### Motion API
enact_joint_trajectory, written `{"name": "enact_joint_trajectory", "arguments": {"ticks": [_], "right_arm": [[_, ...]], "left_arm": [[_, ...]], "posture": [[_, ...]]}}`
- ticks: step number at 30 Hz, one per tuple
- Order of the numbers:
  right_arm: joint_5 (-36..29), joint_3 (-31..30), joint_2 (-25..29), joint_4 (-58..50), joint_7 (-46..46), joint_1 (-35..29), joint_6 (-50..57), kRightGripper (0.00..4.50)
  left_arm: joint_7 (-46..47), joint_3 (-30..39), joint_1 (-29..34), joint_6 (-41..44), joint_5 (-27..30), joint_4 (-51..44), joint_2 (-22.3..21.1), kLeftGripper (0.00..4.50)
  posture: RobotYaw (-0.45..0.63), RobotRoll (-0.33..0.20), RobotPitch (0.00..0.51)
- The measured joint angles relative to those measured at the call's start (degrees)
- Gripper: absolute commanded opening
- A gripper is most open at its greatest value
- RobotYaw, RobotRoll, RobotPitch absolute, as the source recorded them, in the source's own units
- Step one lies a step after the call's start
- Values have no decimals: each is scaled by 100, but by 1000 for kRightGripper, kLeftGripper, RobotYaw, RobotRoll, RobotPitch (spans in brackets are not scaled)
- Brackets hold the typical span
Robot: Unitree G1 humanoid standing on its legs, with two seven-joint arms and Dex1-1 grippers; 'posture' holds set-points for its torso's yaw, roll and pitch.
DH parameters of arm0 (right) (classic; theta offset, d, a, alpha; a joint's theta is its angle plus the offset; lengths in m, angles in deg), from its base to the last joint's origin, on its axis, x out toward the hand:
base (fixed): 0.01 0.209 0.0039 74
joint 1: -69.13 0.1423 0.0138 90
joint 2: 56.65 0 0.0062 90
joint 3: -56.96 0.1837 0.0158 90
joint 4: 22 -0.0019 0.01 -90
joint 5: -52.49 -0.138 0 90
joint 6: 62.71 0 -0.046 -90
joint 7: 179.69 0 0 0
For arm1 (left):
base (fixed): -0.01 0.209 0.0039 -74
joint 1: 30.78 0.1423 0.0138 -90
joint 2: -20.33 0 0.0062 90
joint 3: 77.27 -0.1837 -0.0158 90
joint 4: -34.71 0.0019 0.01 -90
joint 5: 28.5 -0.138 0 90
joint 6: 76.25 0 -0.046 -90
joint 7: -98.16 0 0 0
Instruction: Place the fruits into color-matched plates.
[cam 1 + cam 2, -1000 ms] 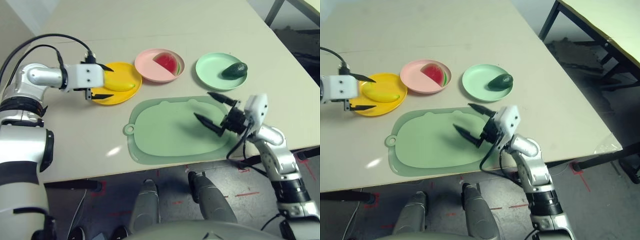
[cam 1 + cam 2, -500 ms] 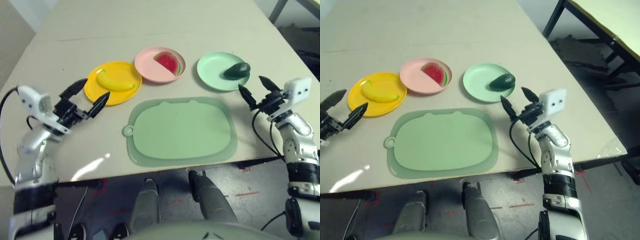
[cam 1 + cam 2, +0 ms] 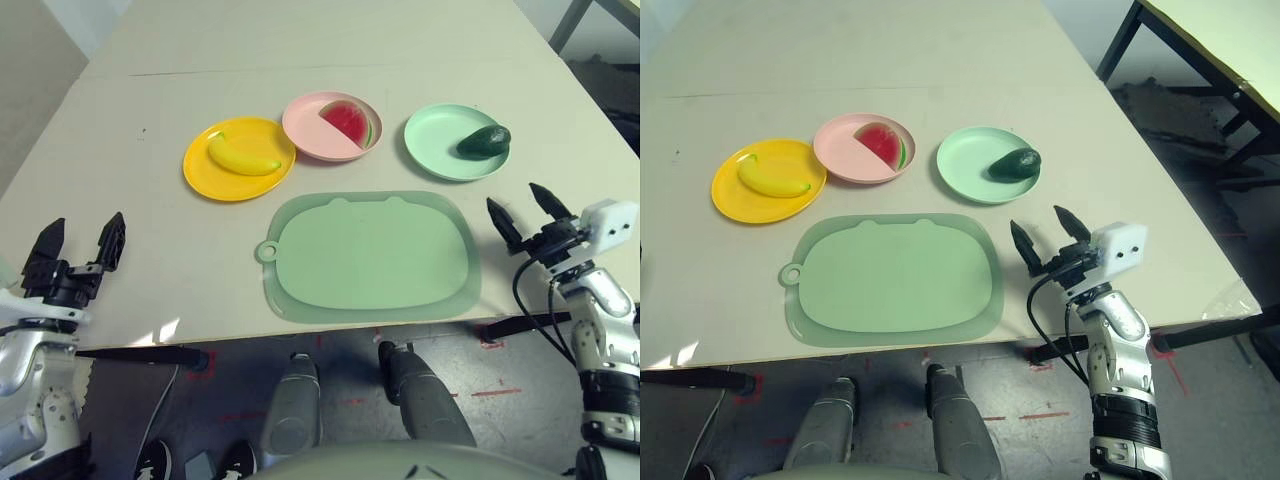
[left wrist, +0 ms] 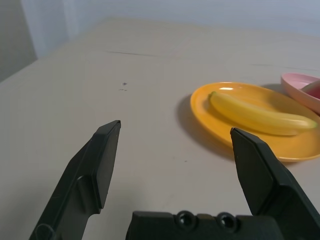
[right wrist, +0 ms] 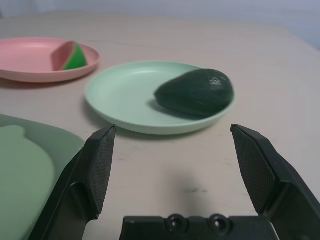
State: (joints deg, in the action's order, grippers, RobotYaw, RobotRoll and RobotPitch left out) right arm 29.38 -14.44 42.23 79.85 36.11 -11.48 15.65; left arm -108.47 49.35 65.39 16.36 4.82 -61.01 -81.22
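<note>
Left eye view: left tool (image 3: pixel 84 240) apart and empty on the near side of the bench (image 3: pixel 190 255); banana (image 3: pixel 243 162) in the yellow plate (image 3: pixel 205 183), watermelon (image 3: pixel 346 121) in the pink plate (image 3: pixel 302 137), avocado (image 3: pixel 484 142) in the mint plate (image 3: pixel 427 150); right tool (image 3: pixel 514 205) apart, empty. Sorting looks complete; nothing seems left.

The banana (image 3: pixel 242 158) and its plate (image 3: pixel 203 184) are showing yellow; the melon (image 3: pixel 347 121) is showing red with green rind, its plate (image 3: pixel 303 138) pink; the avocado (image 3: pixel 484 142) is showing dark green, its plate (image 3: pixel 432 139) mint.
</note>
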Motion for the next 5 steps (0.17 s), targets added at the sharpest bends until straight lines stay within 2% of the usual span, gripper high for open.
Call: {"name": "enact_joint_trajectory", "arguments": {"ticks": [5], "right_arm": [[33, 239, 170, 451, -61, 84, -121, 4500]], "left_arm": [[-44, -285, -206, -99, -165, 221, 145, 4476]], "posture": [[12, 0, 254]]}}
